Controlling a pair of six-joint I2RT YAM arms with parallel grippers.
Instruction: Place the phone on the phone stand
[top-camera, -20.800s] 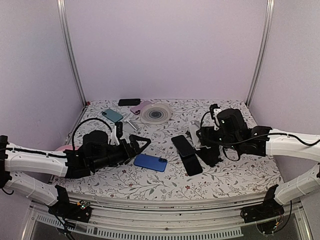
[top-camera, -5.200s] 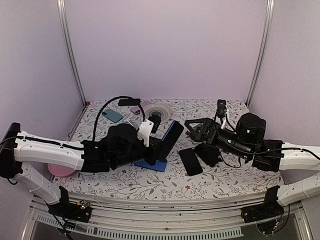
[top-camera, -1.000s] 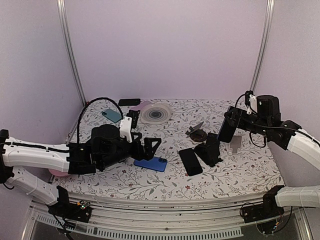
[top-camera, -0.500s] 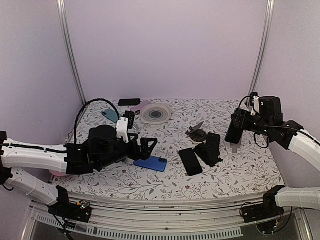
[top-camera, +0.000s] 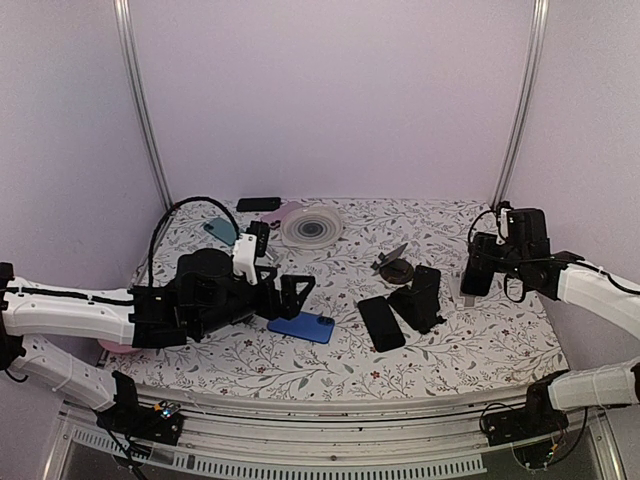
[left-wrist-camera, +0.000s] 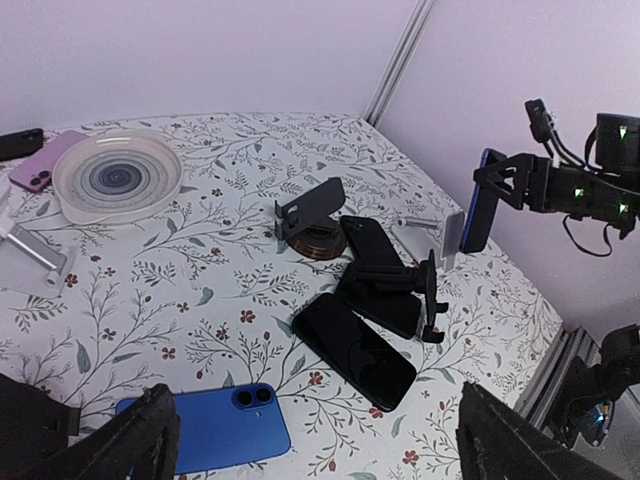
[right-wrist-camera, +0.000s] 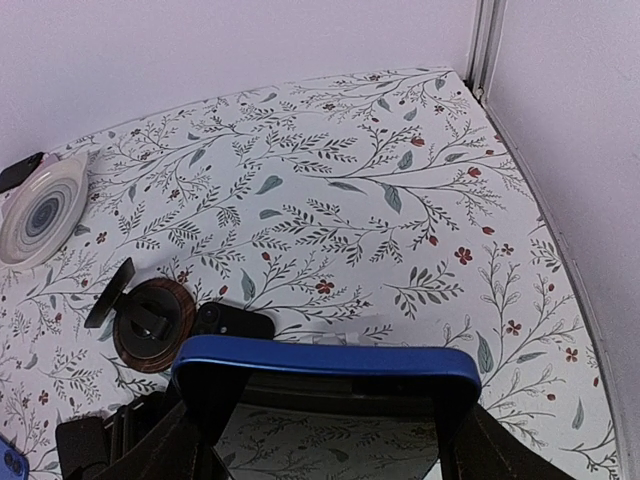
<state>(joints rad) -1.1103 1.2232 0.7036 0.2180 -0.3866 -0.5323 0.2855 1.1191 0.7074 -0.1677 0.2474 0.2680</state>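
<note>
Nearest the arm bases, the left gripper (left-wrist-camera: 316, 410) hangs well above the floral table (top-camera: 470, 350) with its jaws spread wide and nothing between them. I judge it is parked clear, since the job sits on the other side. Just beyond it a blue phone (top-camera: 300, 325) lies flat, camera side up, and a black phone (top-camera: 381, 322) lies flat to its right; both look like spares. Behind the black one, another dark phone (top-camera: 427, 285) leans on a black stand (top-camera: 412, 303), so that stand is taken. A round-based stand (top-camera: 396, 268) sits unoccupied a little farther back. Off to the right, the right gripper (top-camera: 478, 275) is clamped on a blue-edged phone (left-wrist-camera: 480, 212) by its long sides. It holds the phone upright, probably so the lower edge can settle onto the silver phone stand (left-wrist-camera: 449, 236) just beside it. Whether phone and stand touch I cannot tell. Far back sits a ringed plate (top-camera: 312, 225), with a teal phone (top-camera: 224, 230) to its left.
</note>
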